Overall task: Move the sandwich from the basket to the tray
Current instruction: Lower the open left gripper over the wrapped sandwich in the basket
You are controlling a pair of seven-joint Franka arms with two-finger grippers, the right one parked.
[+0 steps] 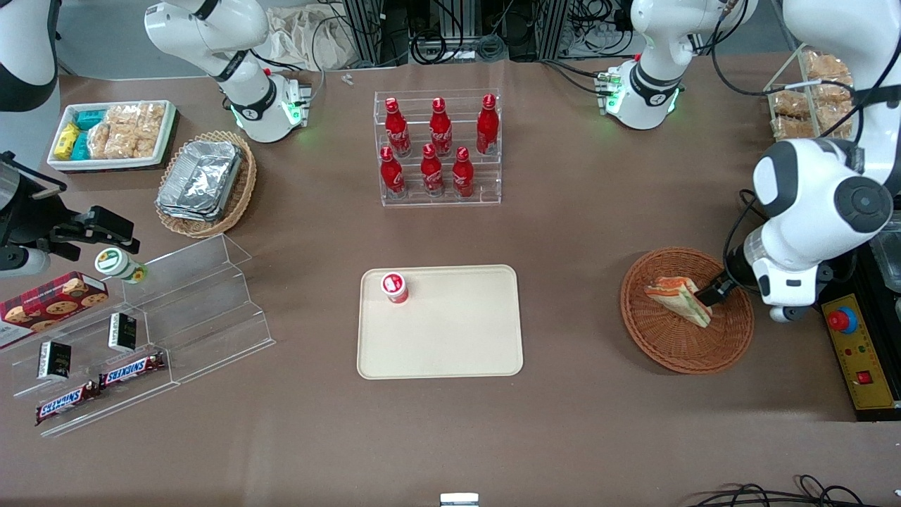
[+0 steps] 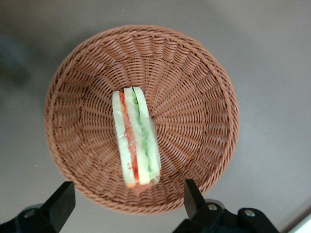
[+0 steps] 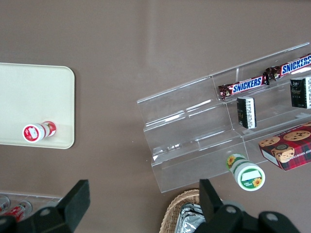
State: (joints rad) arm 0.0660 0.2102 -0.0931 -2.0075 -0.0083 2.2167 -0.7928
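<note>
The sandwich (image 1: 680, 298), a white-bread wedge with red and green filling in clear wrap, lies in the round reddish-brown wicker basket (image 1: 654, 345) toward the working arm's end of the table. In the left wrist view the sandwich (image 2: 136, 141) lies near the middle of the basket (image 2: 204, 63). My left gripper (image 1: 711, 294) hovers over the basket at the sandwich's end. It is open and empty (image 2: 127, 199), with the fingers (image 2: 192, 194) spread wide apart. The cream-beige tray (image 1: 450, 352) lies mid-table, with a small red-capped bottle (image 1: 395, 287) standing on one corner.
A clear rack of red cola bottles (image 1: 438, 148) stands farther from the camera than the tray. A yellow control box with a red button (image 1: 855, 352) sits beside the basket. A clear stepped shelf with snacks (image 1: 176, 317) and an oval basket of foil trays (image 1: 204, 183) lie toward the parked arm's end.
</note>
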